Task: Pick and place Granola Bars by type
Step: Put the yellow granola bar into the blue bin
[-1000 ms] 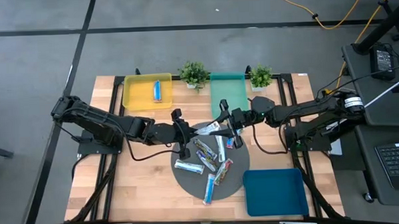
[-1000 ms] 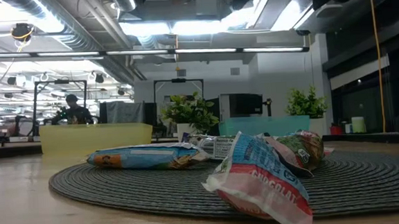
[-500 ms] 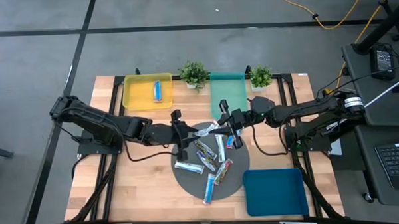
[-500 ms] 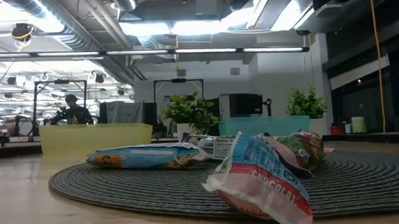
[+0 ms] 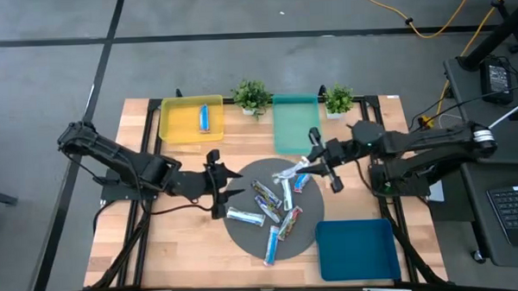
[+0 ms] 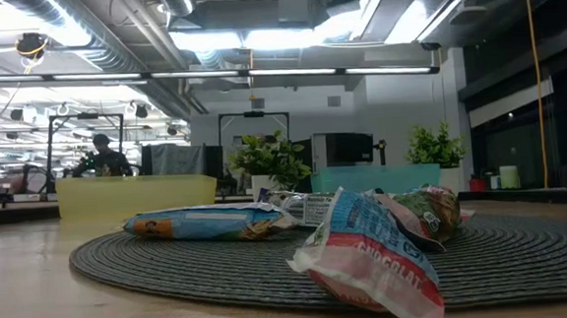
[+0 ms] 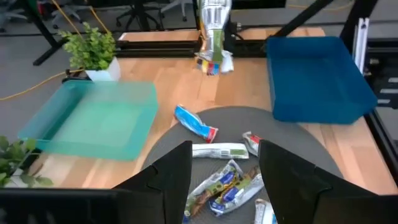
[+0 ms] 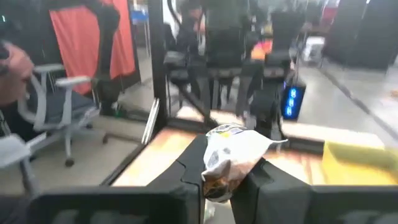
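Several granola bars (image 5: 273, 216) in shiny wrappers lie flat on a round grey mat (image 5: 245, 241); the low view shows them heaped (image 6: 368, 248). My right gripper (image 5: 312, 161) is over the mat's far right rim, shut on a silvery bar (image 5: 293, 171). My left gripper (image 5: 228, 186) stands open at the mat's left rim with nothing between its fingers (image 7: 171, 177). One blue bar (image 5: 204, 118) lies in the yellow tray (image 5: 176, 122). My right gripper pinches the silvery bar by one end (image 8: 231, 157) between its two fingers. The fingers come roughly level from the table's right side. The bar reaches out past the fingertips toward the left and sags, its free end (image 7: 211, 64) clear above the mat.
A teal tray (image 5: 295, 127) sits at the far edge beside the yellow one, and a dark blue tray (image 5: 358, 250) lies at the near right. Two small potted plants (image 5: 252, 96) (image 5: 339, 99) stand along the far edge. Bare wood shows at the near left.
Both grippers were at the silvery bar over the mat's far rim. My left gripper has opened, let go of the bar and drawn back toward the table's left edge. My right gripper has shut on the bar and carried it toward the right.
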Robot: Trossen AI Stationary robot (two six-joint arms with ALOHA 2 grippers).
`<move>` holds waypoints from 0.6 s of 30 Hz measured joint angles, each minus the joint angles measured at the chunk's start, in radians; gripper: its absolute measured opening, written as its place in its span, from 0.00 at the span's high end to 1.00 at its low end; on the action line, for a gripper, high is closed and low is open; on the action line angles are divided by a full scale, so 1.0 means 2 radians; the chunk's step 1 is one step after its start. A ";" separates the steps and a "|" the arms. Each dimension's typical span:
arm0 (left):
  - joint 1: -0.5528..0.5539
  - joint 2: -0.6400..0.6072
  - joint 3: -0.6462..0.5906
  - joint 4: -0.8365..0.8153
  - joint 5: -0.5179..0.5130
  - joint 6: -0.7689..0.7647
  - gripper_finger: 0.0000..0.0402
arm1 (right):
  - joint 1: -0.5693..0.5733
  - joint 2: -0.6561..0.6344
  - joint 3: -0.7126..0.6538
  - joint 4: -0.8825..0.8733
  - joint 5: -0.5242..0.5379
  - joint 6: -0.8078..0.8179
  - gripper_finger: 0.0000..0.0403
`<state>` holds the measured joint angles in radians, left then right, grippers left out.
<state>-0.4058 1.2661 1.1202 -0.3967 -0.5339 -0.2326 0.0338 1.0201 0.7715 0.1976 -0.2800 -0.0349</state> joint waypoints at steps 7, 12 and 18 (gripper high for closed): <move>-0.001 0.013 0.000 -0.002 -0.003 -0.004 0.59 | 0.034 -0.075 0.000 -0.129 0.066 0.007 0.88; 0.001 0.017 0.000 -0.002 -0.004 -0.006 0.60 | 0.057 -0.112 0.000 -0.180 0.074 0.041 0.88; 0.001 0.017 0.000 -0.012 -0.004 -0.016 0.60 | 0.095 -0.137 0.000 -0.271 0.075 0.098 0.87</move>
<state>-0.4042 1.3010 1.1202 -0.4201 -0.5411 -0.2654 0.2247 0.7470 0.7715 -0.3442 -0.1294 0.1612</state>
